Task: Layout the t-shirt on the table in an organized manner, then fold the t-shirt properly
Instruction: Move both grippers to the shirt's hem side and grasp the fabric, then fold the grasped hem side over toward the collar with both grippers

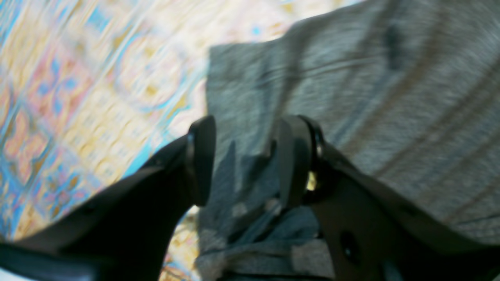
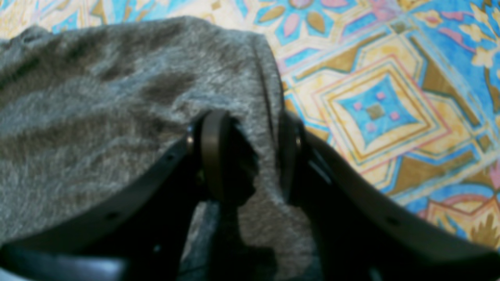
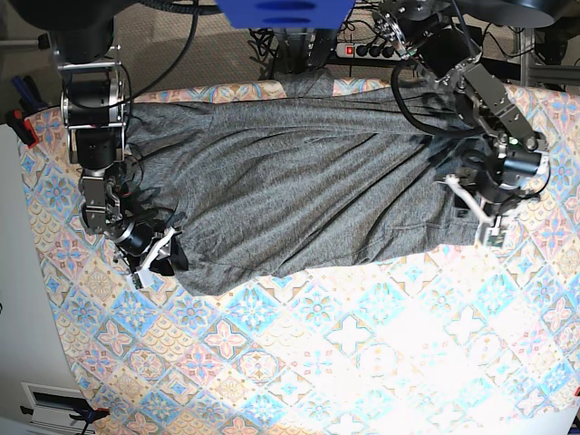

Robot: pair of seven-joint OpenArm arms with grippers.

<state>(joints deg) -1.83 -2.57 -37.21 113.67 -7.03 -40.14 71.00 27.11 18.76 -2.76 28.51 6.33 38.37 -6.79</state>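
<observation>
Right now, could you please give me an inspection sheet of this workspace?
Surface: table under a pastel tile-pattern cloth, near half bare.
Job's things: grey t-shirt spread wide across the far half, wrinkled, not folded.
Clutter: nothing seen on the table.
Grippers: left tool is part open and empty, well above the shirt; right tool has shirt fabric between its fingers, at a shirt edge.
Cables: white cable at the left arm's wrist; black cables behind the table.
Surroundings: power strip on the floor beyond; blue object at the top edge.
</observation>
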